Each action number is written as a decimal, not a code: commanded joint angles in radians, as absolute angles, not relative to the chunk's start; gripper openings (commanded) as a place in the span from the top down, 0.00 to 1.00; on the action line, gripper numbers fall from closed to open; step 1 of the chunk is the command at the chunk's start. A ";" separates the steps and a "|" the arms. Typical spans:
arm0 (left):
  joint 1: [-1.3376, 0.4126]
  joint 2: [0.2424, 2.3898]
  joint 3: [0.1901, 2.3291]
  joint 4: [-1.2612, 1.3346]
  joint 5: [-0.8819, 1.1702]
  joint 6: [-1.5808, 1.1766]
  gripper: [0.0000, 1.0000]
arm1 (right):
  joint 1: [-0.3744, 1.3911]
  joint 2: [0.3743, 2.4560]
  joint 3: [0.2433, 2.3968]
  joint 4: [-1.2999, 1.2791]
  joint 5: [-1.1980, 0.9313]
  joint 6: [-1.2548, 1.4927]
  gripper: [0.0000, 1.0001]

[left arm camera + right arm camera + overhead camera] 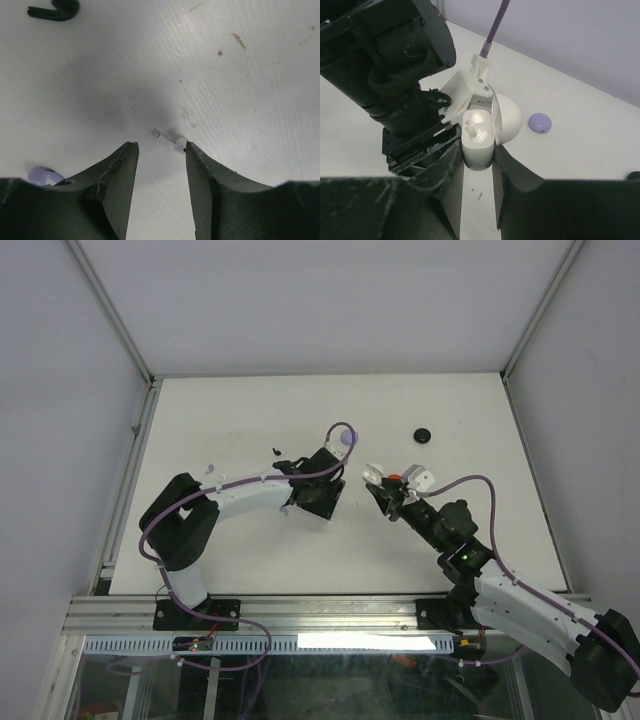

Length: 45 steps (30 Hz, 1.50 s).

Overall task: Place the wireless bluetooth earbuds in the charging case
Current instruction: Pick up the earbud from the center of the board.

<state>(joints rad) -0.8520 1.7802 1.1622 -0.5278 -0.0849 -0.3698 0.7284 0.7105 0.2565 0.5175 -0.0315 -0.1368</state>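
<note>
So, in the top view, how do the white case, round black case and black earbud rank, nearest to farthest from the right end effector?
1. White case: gripped by the right end effector.
2. Round black case: beyond, slightly right.
3. Black earbud: far off left.

Even bright light, soft shadows.

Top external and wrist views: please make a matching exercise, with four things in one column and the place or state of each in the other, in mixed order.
Things:
1. white charging case
2. black earbud
3. lilac case
4. black round case

Places or states:
A. alone on the far right part of the table
B. lid open, clamped in the right gripper
C. hook-shaped, on the table ahead of the open left gripper
D. on the table by the left arm's purple cable

Pairs: 1-B, 2-C, 3-D, 4-A
</note>
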 commanded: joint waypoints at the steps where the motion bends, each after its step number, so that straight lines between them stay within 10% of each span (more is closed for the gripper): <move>1: -0.899 1.711 1.157 -0.471 -0.101 -0.163 0.55 | 0.730 0.672 0.248 0.543 0.023 -0.121 0.96; 25: -0.939 1.818 1.226 -0.527 0.043 0.175 0.60 | 0.731 0.565 0.228 0.487 0.118 -0.115 0.96; 45: -0.903 1.889 1.235 -0.535 -0.276 -0.177 0.82 | 0.730 0.568 0.218 0.497 0.118 -0.109 0.96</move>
